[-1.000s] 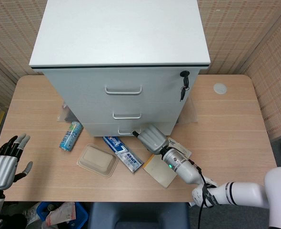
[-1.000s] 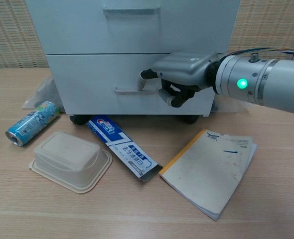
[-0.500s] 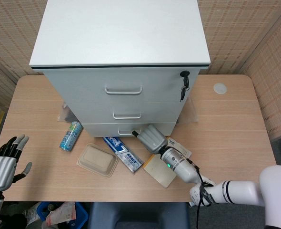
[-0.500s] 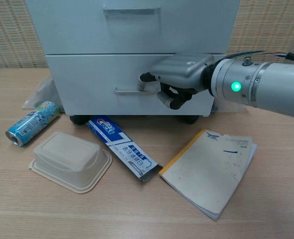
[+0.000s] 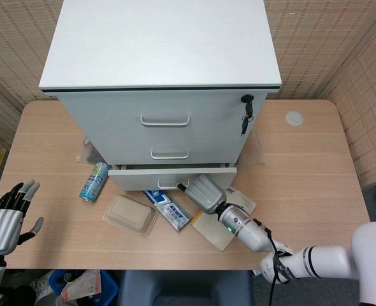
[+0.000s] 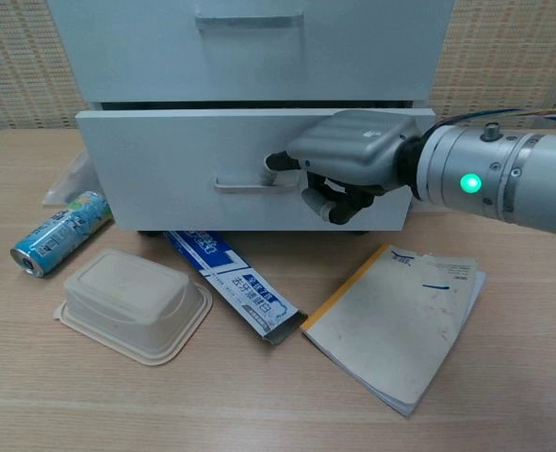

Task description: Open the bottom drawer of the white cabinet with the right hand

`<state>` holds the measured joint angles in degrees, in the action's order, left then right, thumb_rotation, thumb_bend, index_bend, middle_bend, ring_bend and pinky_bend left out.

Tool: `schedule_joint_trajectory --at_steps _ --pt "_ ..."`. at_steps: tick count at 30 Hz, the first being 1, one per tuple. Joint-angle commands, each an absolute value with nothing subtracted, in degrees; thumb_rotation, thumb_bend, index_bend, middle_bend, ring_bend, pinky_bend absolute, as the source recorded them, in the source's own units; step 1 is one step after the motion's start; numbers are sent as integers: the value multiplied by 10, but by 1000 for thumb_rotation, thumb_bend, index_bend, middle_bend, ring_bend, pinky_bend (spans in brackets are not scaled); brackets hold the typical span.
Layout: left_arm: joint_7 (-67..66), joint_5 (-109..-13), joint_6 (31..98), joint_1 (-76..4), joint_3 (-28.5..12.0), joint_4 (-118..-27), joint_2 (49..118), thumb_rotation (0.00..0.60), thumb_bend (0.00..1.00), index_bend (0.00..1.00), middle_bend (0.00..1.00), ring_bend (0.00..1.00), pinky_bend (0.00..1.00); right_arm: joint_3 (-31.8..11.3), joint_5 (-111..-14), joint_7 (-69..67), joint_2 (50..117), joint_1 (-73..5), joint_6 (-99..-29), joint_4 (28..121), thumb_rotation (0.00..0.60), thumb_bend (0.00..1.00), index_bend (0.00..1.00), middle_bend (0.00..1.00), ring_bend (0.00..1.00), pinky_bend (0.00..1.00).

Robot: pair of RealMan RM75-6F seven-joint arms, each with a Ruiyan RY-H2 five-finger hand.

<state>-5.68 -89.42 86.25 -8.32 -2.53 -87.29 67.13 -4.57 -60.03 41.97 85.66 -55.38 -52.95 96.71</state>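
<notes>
The white cabinet (image 5: 159, 44) stands at the back of the table with three drawers. Its bottom drawer (image 5: 143, 178) (image 6: 165, 160) sticks out a little from the cabinet front. My right hand (image 5: 204, 192) (image 6: 349, 155) hooks its fingers on the right end of the drawer's metal handle (image 6: 245, 185) and holds it. My left hand (image 5: 3, 220) hovers at the table's near left edge, fingers spread and holding nothing; the chest view does not show it.
In front of the drawer lie a toothpaste box (image 6: 231, 280), a beige lidded container (image 6: 132, 303), a drink can (image 6: 59, 233) and a booklet (image 6: 396, 320). A key (image 5: 245, 120) hangs from the top drawer's lock. A white disc (image 5: 294, 118) sits far right.
The bottom drawer has slid out toward me, pulled by my right hand on its handle. It now overhangs the far end of the toothpaste box. My left hand has not moved.
</notes>
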Motion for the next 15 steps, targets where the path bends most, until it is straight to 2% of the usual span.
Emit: schedule_joint_trajectory --at_steps 1,15 --pt "-58 -894 862 -83 -25 -873 671 600 326 71 99 86 191 -35 -612 423 848 -546 -538 982 600 653 189 825 826 819" --pt "-64 -895 861 -84 -24 -880 670 600 326 71 99 86 191 15 -688 438 813 -510 -569 1052 600 652 190 824 826 819"
